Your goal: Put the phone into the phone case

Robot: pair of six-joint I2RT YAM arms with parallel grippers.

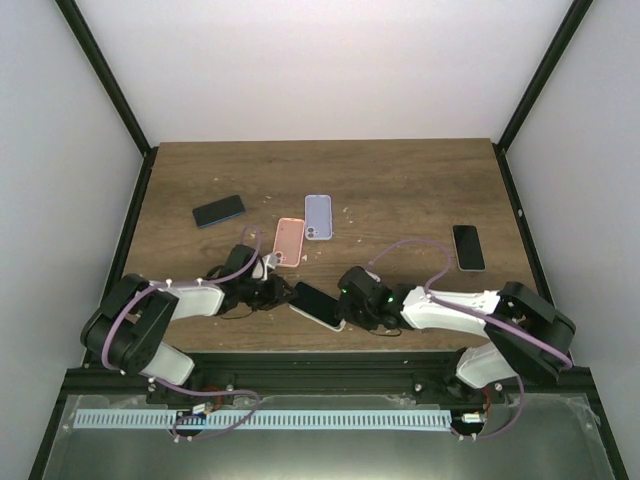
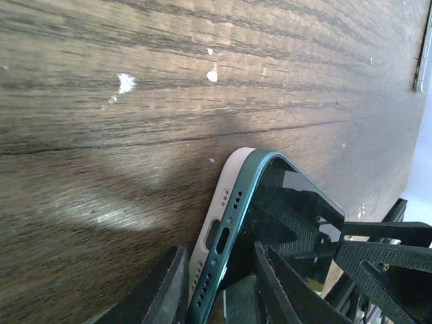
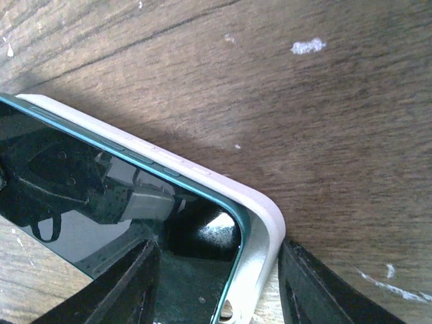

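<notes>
Left pincer point(image 2: 219, 250) and right pincer point(image 3: 217, 248) are straddling ends of dark green phone point(image 1: 318, 305) in white case point(image 3: 263, 233), lower centre; clamped or not: cannot tell.

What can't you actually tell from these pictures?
Top view: where the jaws meet the phone, hidden under the dark wrists.
Left wrist view: the phone's near end in the white case, cut off by the bottom edge.
Right wrist view: most of the phone, cut off left and below; whether the jaws touch it is unclear.

Pink case point(image 1: 289, 241) just beyond left tool point(image 1: 284, 297)
</notes>
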